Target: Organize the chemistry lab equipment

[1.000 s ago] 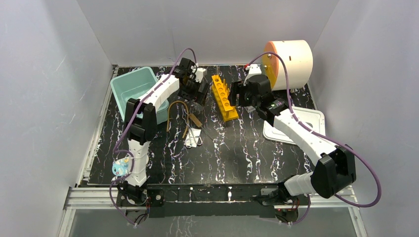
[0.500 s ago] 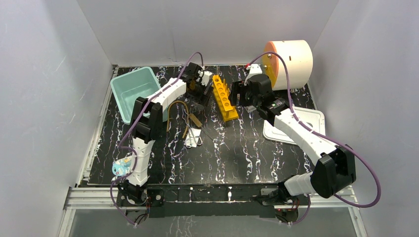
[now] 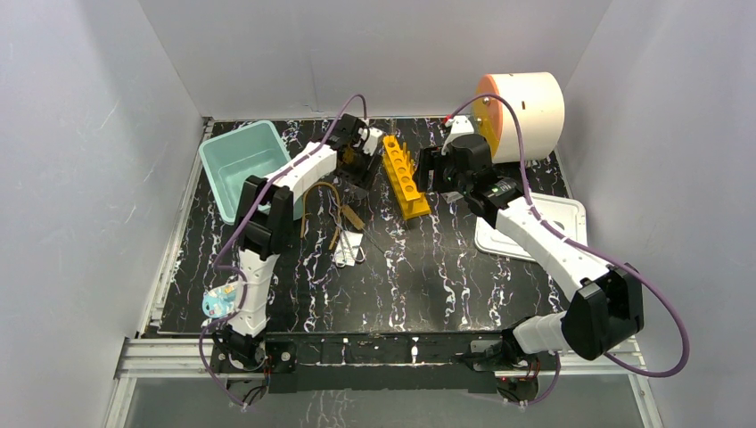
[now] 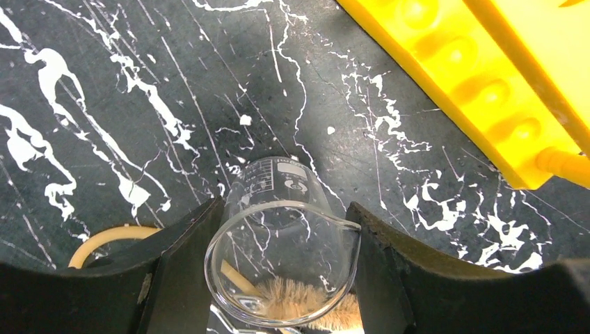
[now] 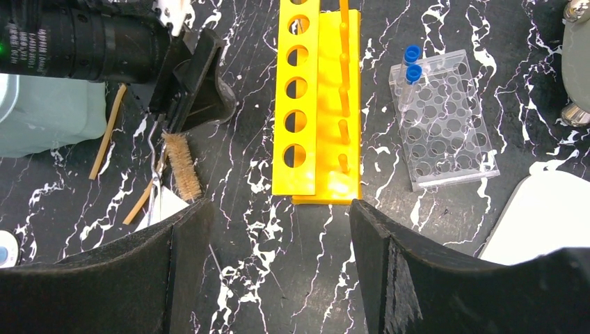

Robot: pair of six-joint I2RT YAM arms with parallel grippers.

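two left tool [image 4: 283, 212] fingers [image 4: 184, 264] partly hide the gripped clear glass beaker [image 4: 278, 182].

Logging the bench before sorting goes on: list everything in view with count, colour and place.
Beaker: 1, clear, between the left gripper's fingers.
Yellow rack: 1, yellow, back centre.
Tube rack: 1, clear, right of the yellow rack.
Capped tubes: 2, blue caps, in the tube rack.
Amber tube: 1, amber, beside the beaker.
Brush: 1, tan bristles, left of the yellow rack.
Small tools: count unclear, silver, on a white packet, by the brush.
Bin: 1, teal, back left.
Drum: 1, white with an orange face, back right.
Lid: 1, white, right side.
Table: 1, black with white veins.
Left gripper: black, closed on the beaker.
Right gripper: black, open, above the yellow rack.
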